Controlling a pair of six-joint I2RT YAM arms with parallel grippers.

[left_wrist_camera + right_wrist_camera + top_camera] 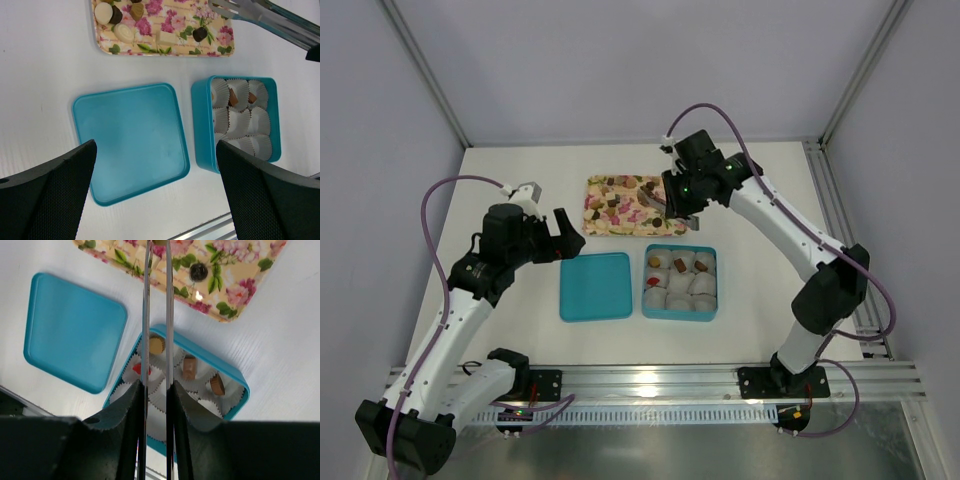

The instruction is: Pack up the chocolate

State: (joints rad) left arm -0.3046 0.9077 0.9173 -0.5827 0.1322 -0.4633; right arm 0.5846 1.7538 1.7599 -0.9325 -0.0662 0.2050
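Observation:
Chocolate pieces lie on the flowered tray (595, 228), among them a dark one (199, 271) and a white one (103, 12). Several more sit in paper cups in the teal box (680, 313): a tan one (157, 344), a red one (137, 369) and a brown one (189, 367). My right gripper (156, 395) is shut on metal tongs (169, 315), held above the box and reaching over the tray. The tong tips run off the top of the right wrist view. My left gripper (155, 200) is open and empty above the teal lid (130, 140).
The lid (594, 286) lies flat just left of the box, tray behind both. The tongs (260, 12) cross the tray's right end (225, 37). Aluminium rail (650, 378) runs along the near table edge; frame posts stand at the back corners.

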